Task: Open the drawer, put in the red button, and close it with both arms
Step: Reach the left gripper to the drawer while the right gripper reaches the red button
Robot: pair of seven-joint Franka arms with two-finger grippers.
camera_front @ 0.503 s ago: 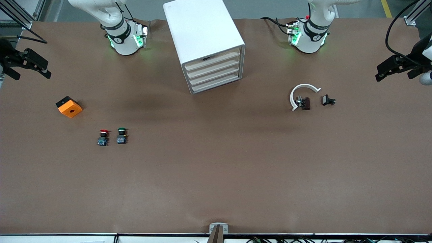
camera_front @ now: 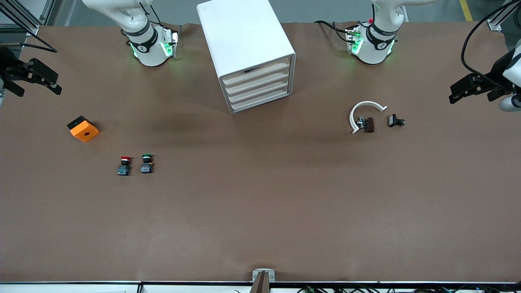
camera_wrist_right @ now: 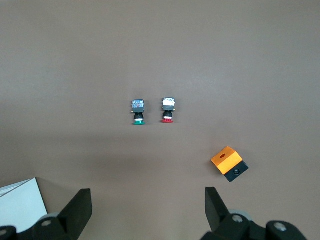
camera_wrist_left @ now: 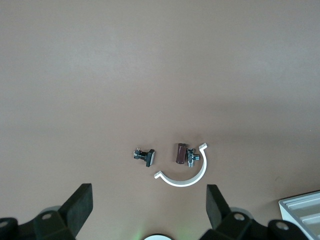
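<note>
The table (camera_front: 260, 211), covered edge to edge in matte brown sheet, offers a broad bare expanse across its half nearer the front camera. The white four-drawer cabinet (camera_front: 244, 40), a smooth rounded box set askew, stands between the two arm bases at the edge farthest from the camera. The drawer (camera_front: 256, 83), second from the top with a cream front, sits flush and shut among its three like neighbours.

The right gripper (camera_front: 38, 83) hangs over the table edge at the right arm's end, its black fingers (camera_wrist_right: 77, 210) spread wide apart and holding nothing. The left gripper (camera_front: 474, 87) hangs over the edge at the left arm's end, fingers (camera_wrist_left: 80, 205) likewise apart and empty.

The orange block (camera_front: 83, 129), a black-backed cube with a round hole, lies toward the right arm's end. The white C-shaped clip (camera_front: 363, 107) curves around a small brown-and-metal part (camera_front: 366, 124), apparently touching it; a small black part (camera_front: 395, 121) lies just beside.

The red button (camera_front: 124, 165), red round cap on black collar and blue-grey base, lies on open table nearer the camera than the orange block, well apart from the cabinet. The green button (camera_front: 146, 163), its twin, lies just beside it.
</note>
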